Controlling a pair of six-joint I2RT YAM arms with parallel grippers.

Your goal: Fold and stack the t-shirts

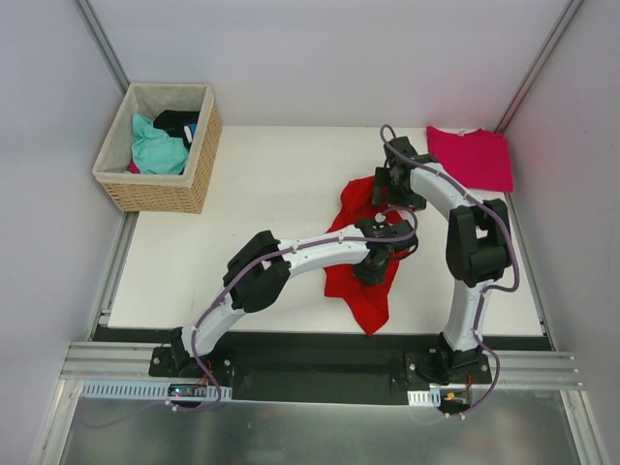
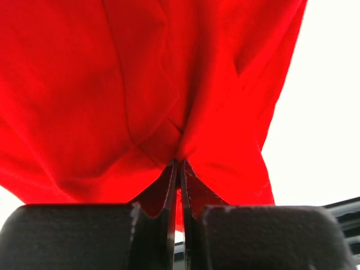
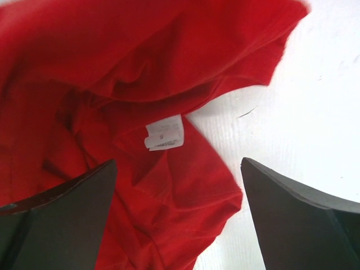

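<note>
Through the left wrist camera I see my left end effector [image 2: 179,183] pinched tight on a fold of the red t-shirt [image 2: 112,84], creases fanning from the grip, white worktop [image 2: 323,129] at right.

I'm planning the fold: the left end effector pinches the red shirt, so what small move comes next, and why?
Probably lower the right end effector and close it on the red t-shirt near the white neck label. The left end effector is shut on a fold; the right hangs open over crumpled cloth, and two holds could spread it.
</note>
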